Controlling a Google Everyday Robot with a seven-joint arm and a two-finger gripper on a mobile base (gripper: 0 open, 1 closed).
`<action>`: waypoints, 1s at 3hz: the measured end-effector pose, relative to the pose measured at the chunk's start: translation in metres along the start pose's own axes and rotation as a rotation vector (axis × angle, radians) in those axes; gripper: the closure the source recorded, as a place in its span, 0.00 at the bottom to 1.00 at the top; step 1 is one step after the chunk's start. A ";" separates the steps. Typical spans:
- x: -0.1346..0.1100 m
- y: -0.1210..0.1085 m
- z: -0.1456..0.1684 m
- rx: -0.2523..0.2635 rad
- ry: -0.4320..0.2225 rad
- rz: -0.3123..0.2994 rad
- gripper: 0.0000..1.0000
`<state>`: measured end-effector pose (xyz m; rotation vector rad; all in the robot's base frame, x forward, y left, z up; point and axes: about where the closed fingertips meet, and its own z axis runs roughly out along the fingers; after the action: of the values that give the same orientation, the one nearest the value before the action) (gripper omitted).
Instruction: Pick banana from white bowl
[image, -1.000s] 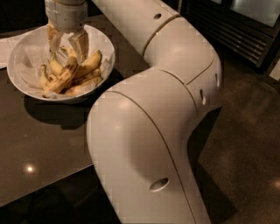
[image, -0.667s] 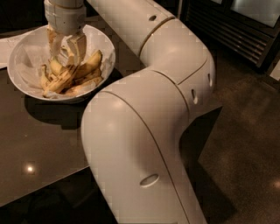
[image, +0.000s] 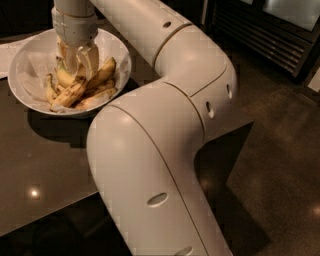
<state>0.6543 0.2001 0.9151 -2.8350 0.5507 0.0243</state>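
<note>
A: What is nearest?

B: The arm (image: 150, 165). Its big pale elbow fills the front, bent over the dark desk (image: 40, 170). Beyond it, on the desk's far left part, sits the bowl (image: 26, 75).

A: And the banana (image: 67, 95)?

B: It lies in the bowl on the near side of the pile. It is the long, speckled one, slanting from low left up to the right. A plumper banana (image: 102, 72) lies just behind it to the right, touching it or nearly so.

A: Where is the claw (image: 77, 70)?

B: It hangs straight down inside the bowl, over the back of the pile. Its two fingers (image: 90, 57) stand apart with a gap between them, and as far as one can judge it grips nothing. The tips are at fruit level, over a short yellow piece (image: 65, 77) rather than squarely over the speckled one.

A: So what makes this step go well?

B: Probably a small shift toward the near rim, so the fingers straddle the banana's middle, across its length and not along it. One finger needs the slot between it and the plumper banana. If it lands on that neighbour's back, the claw may pinch two fruits or shove the pile aside. A gentle close matters too, since the skin looks ripe and soft. Hard pressing could also slide the thin-walled bowl on the smooth desk, so the descent should stop short of the lining (image: 35, 60).
</note>
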 end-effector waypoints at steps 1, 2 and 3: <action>-0.003 0.002 0.005 -0.011 -0.014 -0.005 0.64; -0.002 0.003 0.004 -0.011 -0.014 -0.005 0.60; -0.004 0.003 0.006 -0.016 -0.019 -0.007 0.60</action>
<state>0.6496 0.2003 0.9085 -2.8493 0.5388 0.0540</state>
